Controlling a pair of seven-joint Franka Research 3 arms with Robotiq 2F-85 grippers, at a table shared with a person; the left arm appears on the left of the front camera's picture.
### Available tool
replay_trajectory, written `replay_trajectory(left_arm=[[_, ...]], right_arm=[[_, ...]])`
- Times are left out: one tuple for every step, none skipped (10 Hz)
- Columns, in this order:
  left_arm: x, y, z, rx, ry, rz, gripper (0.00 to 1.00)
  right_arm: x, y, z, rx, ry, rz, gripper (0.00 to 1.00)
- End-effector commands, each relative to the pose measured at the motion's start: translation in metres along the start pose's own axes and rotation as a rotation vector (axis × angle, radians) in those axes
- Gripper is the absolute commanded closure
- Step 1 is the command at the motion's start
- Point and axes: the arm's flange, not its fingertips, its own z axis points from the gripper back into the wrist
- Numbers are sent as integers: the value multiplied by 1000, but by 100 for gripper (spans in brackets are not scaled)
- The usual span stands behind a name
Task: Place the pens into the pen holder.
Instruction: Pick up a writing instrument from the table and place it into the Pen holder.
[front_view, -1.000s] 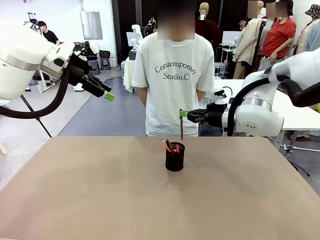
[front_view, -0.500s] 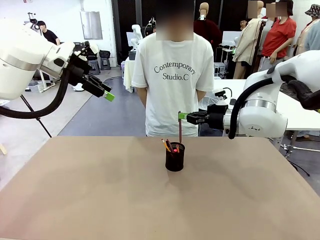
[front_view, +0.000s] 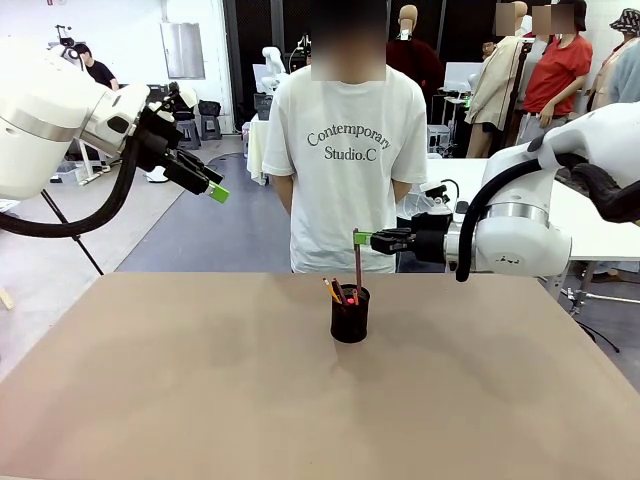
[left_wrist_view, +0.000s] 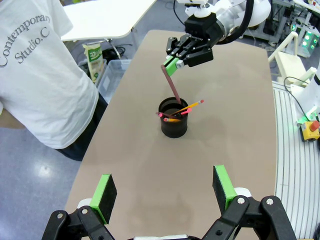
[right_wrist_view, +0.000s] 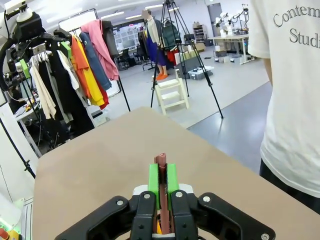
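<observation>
- Near the middle of the brown table (front_view: 150, 400), the black mesh pen holder (front_view: 350, 318) is standing upright, just in front of a person in a white printed T-shirt (front_view: 345, 150) at the far edge.
- Inside the holder, the yellow-orange pencil (left_wrist_view: 191, 106) and the black pen with pink ends (left_wrist_view: 172, 114) are leaning against the rim, crossing each other.
- Above the holder, the right gripper (front_view: 358, 238) is pinching the top of the dark maroon pen (front_view: 357, 265) between its green pads (right_wrist_view: 154, 184).
- That pen is hanging nearly upright, its lower tip apparently dipping just inside the cup's mouth, though the front view is too small to be sure.
- Off to the left and well above the table, the left gripper (left_wrist_view: 165, 189) is hovering with its jaws spread wide, holding nothing.
</observation>
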Motion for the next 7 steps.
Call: replay_trajectory(left_arm=[[0,0,2,7,1,2,0],[0,0,2,7,1,2,0],[0,0,2,7,1,2,0],[0,0,2,7,1,2,0],[0,0,2,7,1,2,0],[0,0,2,7,1,2,0],[0,0,2,7,1,2,0]], right_arm=[[-1,1,0,1,1,-1,100],[-2,1,-5,-3,-13,13,100],[-1,0,-7,-3,-22,22,100],[-1,-1,-9,-18,-33,34,100],[-2,-2,-9,-19,-34,41,82],[-3,-3,-10,-17,-33,48,62],[-3,-4,-10,-20,-31,58,43]])
